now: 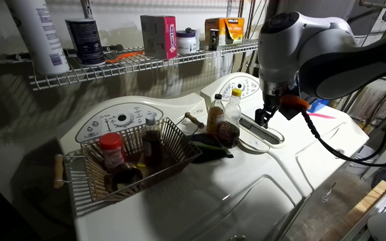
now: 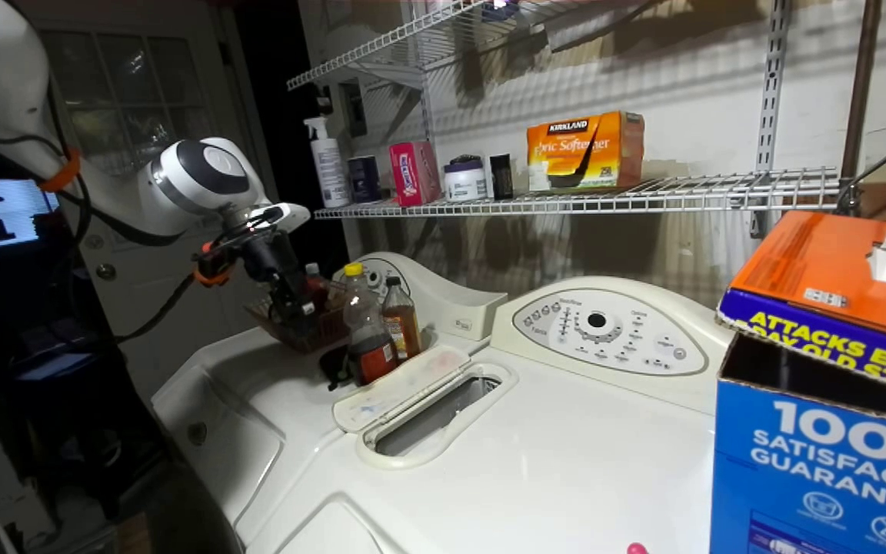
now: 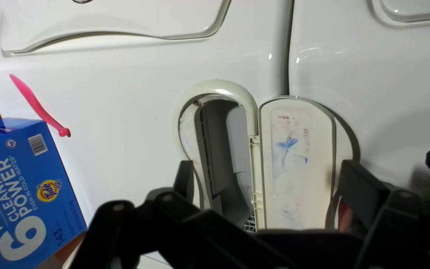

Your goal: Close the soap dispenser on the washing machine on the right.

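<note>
Elongated white plastic soap flap (image 3: 302, 172): open — three o'clock of dark slot (image 3: 218, 149), wrist view
Two-fingered black gripper (image 3: 273, 185): jaws wide apart — empty

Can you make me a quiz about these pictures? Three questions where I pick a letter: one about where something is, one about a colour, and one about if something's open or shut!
1. Where is the red-lidded jar?
A. On the wire shelf
B. In the wire basket
C. On the floor

2. What colour is the knife-shaped thing on the washing machine?
A. Pink
B. Green
C. Yellow

3. How is the soap dispenser?
A. Shut
B. Hidden in every view
C. Open

Right letters:
1 B: an exterior view shows the jar inside the basket's sides.
2 A: the wrist view shows it bright pink.
3 C: its flap lies folded back, leaving the slot uncovered.
</note>
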